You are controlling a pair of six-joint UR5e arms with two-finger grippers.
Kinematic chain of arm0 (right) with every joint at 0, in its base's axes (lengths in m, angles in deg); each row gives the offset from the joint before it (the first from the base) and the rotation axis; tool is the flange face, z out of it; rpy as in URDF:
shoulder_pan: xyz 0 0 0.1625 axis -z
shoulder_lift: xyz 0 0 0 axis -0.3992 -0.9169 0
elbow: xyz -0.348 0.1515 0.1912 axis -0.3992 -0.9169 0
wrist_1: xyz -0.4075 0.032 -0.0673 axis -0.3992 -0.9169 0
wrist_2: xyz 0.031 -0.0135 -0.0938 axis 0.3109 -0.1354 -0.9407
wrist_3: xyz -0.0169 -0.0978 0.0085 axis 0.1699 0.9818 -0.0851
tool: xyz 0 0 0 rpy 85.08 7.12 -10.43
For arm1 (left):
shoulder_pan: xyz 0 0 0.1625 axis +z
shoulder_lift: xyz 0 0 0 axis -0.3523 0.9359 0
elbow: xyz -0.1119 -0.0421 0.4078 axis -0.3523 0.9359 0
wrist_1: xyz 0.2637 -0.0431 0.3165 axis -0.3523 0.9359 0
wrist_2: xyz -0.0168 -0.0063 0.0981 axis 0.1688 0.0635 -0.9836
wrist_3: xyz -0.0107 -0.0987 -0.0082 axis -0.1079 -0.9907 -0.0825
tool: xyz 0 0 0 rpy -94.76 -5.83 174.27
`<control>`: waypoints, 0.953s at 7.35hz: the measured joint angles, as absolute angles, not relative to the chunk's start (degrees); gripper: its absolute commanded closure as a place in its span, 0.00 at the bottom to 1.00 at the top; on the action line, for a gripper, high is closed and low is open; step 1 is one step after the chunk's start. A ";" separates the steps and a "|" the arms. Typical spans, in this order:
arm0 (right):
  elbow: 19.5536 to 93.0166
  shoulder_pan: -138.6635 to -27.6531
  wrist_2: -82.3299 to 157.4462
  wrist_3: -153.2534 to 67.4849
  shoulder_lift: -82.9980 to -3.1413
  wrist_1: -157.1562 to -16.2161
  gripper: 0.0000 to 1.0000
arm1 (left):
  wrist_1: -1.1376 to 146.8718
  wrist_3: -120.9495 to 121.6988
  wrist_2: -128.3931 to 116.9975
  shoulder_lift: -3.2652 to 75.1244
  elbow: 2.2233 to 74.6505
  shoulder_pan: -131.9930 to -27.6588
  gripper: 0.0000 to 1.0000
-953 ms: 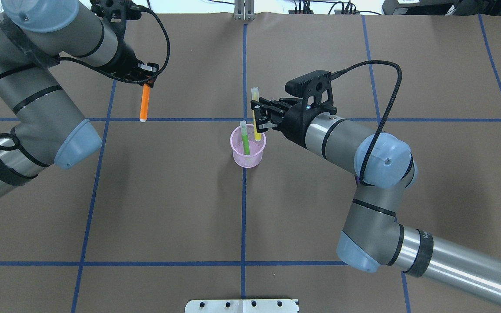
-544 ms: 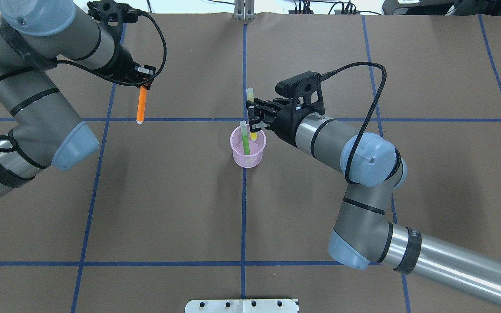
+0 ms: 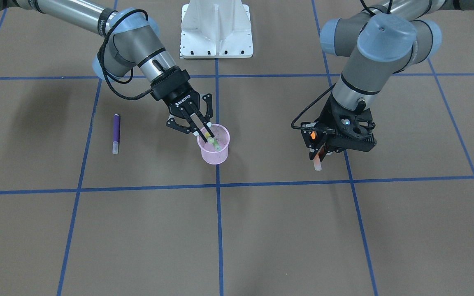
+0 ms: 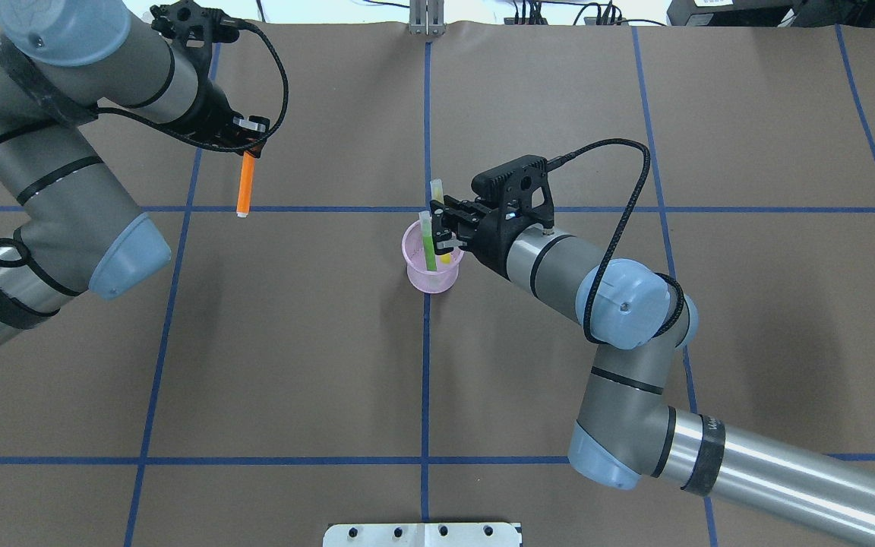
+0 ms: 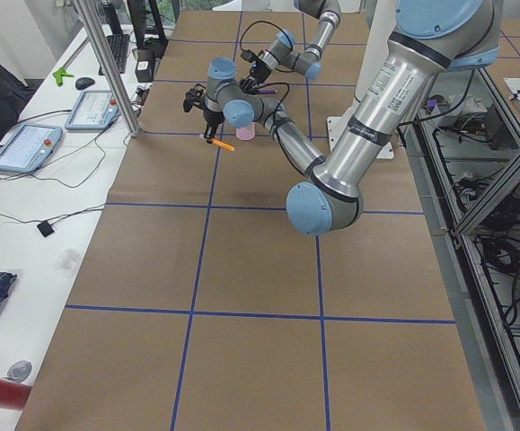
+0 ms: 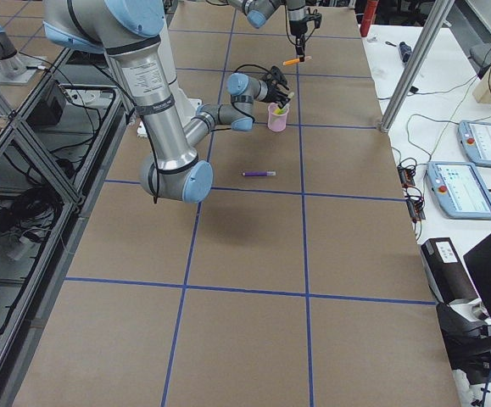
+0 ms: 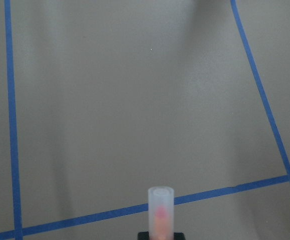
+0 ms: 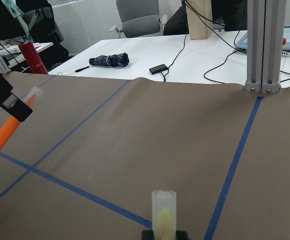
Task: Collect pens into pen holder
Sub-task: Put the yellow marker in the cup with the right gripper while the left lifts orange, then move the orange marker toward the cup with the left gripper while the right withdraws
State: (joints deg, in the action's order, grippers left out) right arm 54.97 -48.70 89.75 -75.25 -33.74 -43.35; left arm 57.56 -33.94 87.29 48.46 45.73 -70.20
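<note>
Logging the pen holder (image 4: 428, 282) standing upright on the desk (image 4: 293, 342), right at a crossing of the blue tape lines (image 4: 425, 380) near mid-desk. Recording the green pen (image 4: 429, 247) standing inside it, leaning, whitish cap up and sticking out past the pink rim.

Clenching the yellow pen (image 4: 436, 190) in the right hand (image 4: 445, 232), pinching partway down the shaft just above the rim. Holding that pen near upright, cap up, with the lower end down inside the holder beside the green pen. Not able to tell whether it is touching the bottom. Seeing the same cap end-on at the bottom edge of the right wrist view.

Grasping the orange pen (image 4: 244, 182) in the left hand (image 4: 250, 146), closed near the cap end. Pointing the cap away from the hand, close by a blue line, well apart from the holder on the robot's left side. Seeing that cap end-on in the left wrist view, with brown desk and tape beyond.

Noting the purple pen (image 3: 116, 132) lying flat on the desk on the robot's right side. Lying with cap toward the operators' side, parallel to a nearby blue line, well apart from the holder and touched by neither hand.

Noting the white base plate (image 3: 216, 28) at the robot's edge of the desk.
</note>
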 measured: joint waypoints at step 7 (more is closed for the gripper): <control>54.71 -48.48 89.66 -76.28 -32.97 -43.30 0.03 | 62.85 -34.10 85.95 47.43 46.01 -70.14 1.00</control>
